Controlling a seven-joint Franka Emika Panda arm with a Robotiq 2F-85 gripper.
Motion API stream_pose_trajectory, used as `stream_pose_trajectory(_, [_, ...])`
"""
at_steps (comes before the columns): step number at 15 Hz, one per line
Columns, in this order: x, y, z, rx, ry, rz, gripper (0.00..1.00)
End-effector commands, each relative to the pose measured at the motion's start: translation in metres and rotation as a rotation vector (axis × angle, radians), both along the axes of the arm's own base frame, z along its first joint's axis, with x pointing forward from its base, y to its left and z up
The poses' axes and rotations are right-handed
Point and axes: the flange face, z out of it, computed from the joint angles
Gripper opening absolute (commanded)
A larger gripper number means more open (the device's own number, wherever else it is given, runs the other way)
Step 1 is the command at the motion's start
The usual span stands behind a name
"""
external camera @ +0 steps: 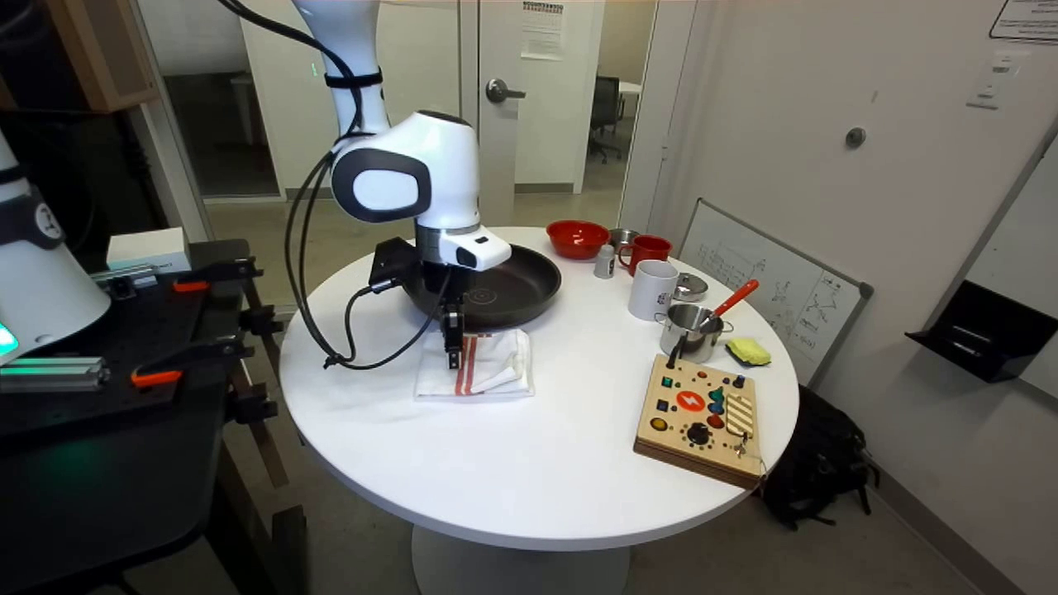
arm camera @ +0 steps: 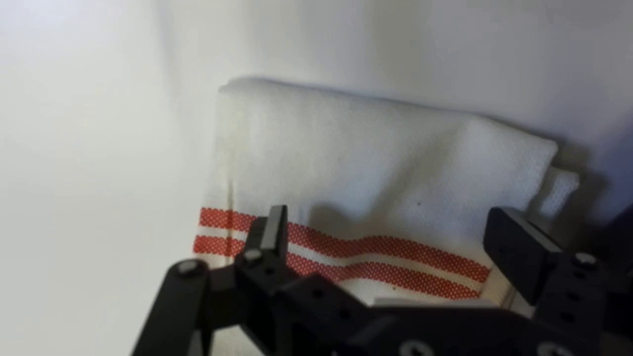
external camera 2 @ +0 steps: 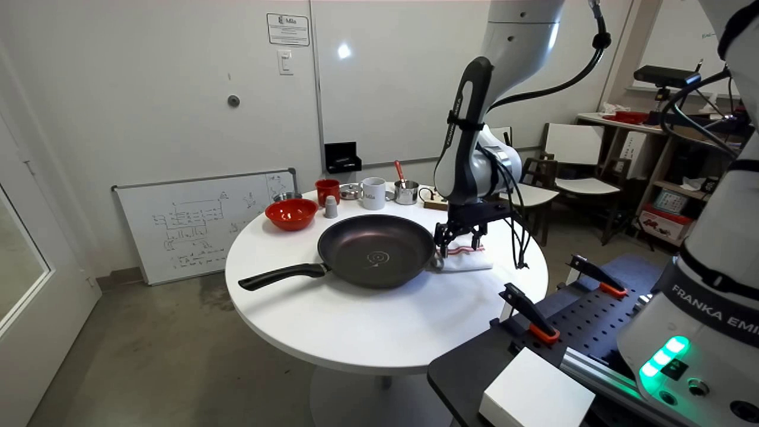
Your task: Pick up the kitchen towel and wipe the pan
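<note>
Towel, white with red stripes, folded on the table just beside the pan, directly beneath the gripper, whose empty jaws stand wide apart, lined up roughly along the run of the stripes.

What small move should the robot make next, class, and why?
Probably close the end effector gently on the kitchen towel: in the wrist view its fingers stand wide apart, the towel's rippled, red-striped part shows between them, and nothing is gripped. Whether they touch it is hard to tell.
</note>
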Motion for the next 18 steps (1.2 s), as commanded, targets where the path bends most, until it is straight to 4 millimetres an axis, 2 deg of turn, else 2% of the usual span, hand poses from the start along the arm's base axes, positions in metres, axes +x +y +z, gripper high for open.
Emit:
stream_pose_trajectory(1, [0.006,-0.014,-0.006,0.005,0.019,0.036,1.00])
stream_pose_trajectory(9, [0.014,-0.035,-0.021,0.028,0.027,0.048,1.00])
stream_pose_trajectory(18, [0.019,-0.043,-0.031,0.072,0.058,0.044,1.00])
